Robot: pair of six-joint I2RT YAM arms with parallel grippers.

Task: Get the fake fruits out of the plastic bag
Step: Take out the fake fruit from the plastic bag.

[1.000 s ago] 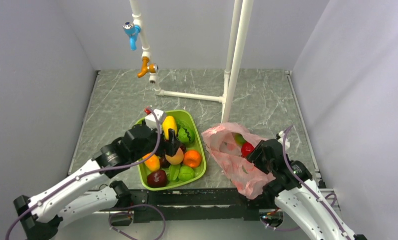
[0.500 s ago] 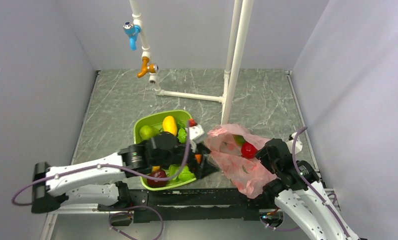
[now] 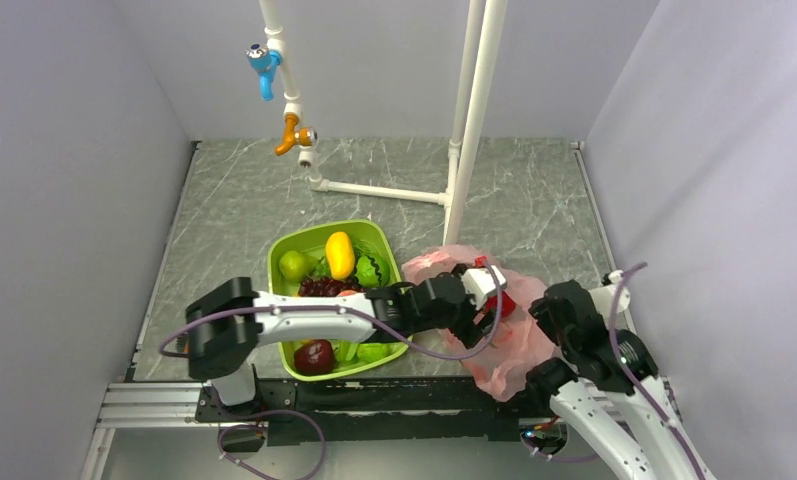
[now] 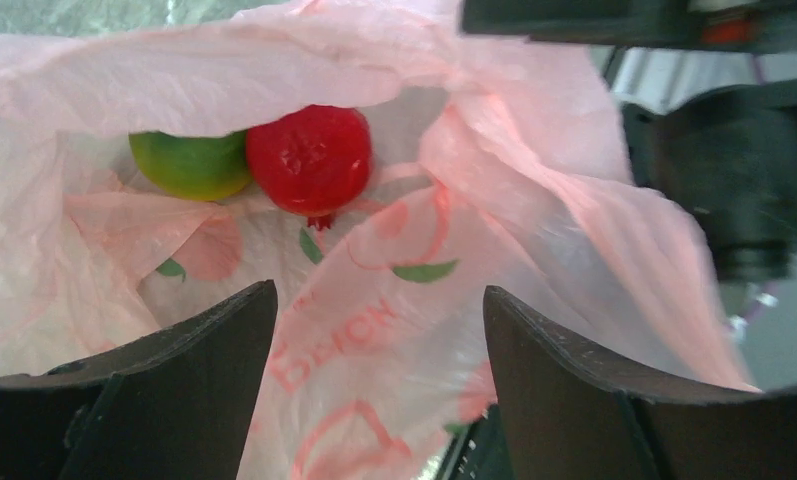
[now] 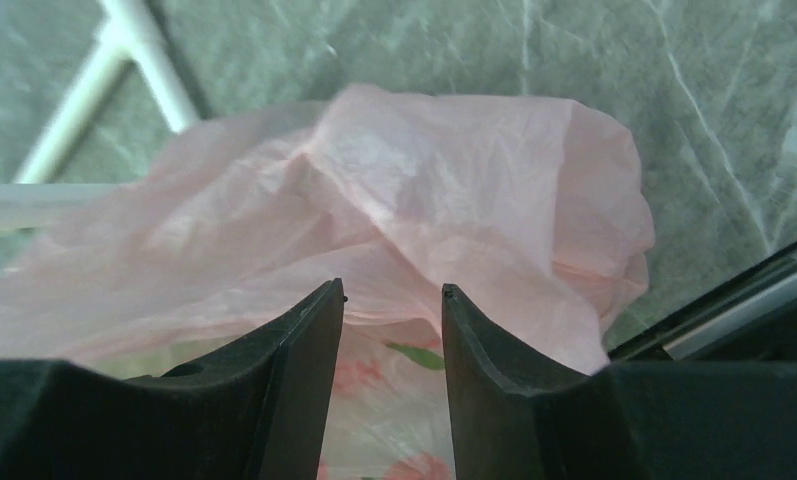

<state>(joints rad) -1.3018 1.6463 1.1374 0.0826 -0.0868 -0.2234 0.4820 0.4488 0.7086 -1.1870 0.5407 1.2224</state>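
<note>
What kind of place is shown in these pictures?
Likely a robot test booth: plain grey walls around a marble-pattern table, a blue tap on a bare white pipe frame, left arm and right arm mounted at its near edge.

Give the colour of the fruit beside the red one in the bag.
That fruit is green, clearest in the left wrist view.

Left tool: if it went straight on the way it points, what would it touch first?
Probably the crumpled plastic of the bag, right ahead of the left tool; the pomegranate lies just beyond. Depth is unclear.
</note>
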